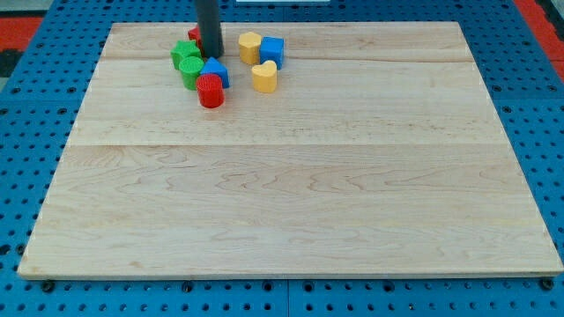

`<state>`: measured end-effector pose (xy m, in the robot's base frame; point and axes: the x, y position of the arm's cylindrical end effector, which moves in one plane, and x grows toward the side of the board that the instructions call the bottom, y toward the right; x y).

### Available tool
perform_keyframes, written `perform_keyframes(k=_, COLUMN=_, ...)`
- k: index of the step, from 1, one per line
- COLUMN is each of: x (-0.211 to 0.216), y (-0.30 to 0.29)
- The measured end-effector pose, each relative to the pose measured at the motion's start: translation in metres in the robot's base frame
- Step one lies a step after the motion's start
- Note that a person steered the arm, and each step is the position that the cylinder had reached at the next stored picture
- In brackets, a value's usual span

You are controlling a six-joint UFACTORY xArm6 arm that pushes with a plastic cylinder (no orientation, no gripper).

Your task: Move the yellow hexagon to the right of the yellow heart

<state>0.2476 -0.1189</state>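
The yellow hexagon point(249, 46) sits near the view's top, left of centre, touching a blue cube point(272, 49) on its right. The yellow heart point(264, 77) lies just below and slightly right of the hexagon. My dark rod comes down from the top edge; my tip point(211, 55) rests to the left of the hexagon, a short gap away, among a cluster of blocks.
Left of my tip are two green blocks point(187, 56) point(192, 74). A blue block point(215, 70) and a red cylinder point(210, 91) lie just below the tip. A red block point(194, 34) is partly hidden behind the rod. The wooden board point(291, 185) lies on blue pegboard.
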Motion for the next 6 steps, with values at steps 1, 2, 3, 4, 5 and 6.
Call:
perform_keyframes(k=1, x=-0.017, y=0.005)
perform_keyframes(k=2, x=-0.017, y=0.076)
perform_keyframes(k=3, x=0.029, y=0.098)
perform_keyframes(k=4, x=0.07, y=0.102)
perform_keyframes(k=5, x=0.1, y=0.115)
perform_keyframes(k=6, x=0.11, y=0.115)
